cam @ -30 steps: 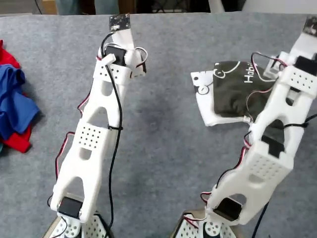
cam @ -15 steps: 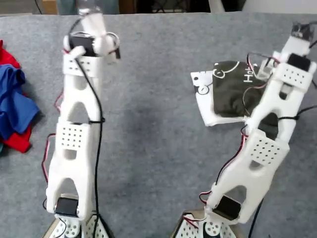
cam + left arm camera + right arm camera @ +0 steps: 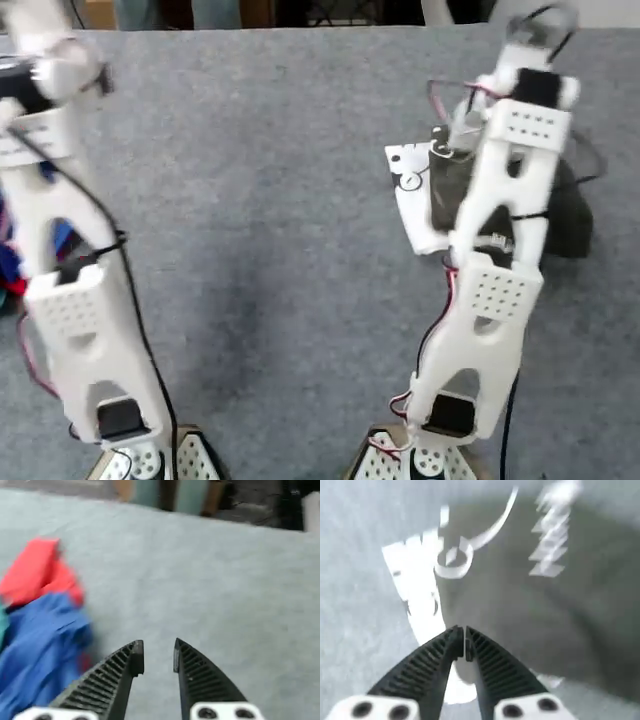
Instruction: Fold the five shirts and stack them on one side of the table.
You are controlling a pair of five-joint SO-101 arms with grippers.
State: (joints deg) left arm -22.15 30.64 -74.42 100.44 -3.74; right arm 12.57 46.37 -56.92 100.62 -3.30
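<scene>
At the left edge of the high view, the left arm (image 3: 70,290) hides most of the shirt pile. The left wrist view shows more of it: one red shirt (image 3: 37,572), one blue shirt (image 3: 40,645) touching it, and a green bit (image 3: 2,630) cut off at the edge. The left tool (image 3: 158,657) is a little open above the gray counter (image 3: 225,580).

At the upper right of the high view, the right arm (image 3: 500,250) covers part of one dark shirt (image 3: 560,605). It lies on one white shirt (image 3: 417,580). The right tool (image 3: 464,637) is closed, tips together, over the dark shirt.
</scene>
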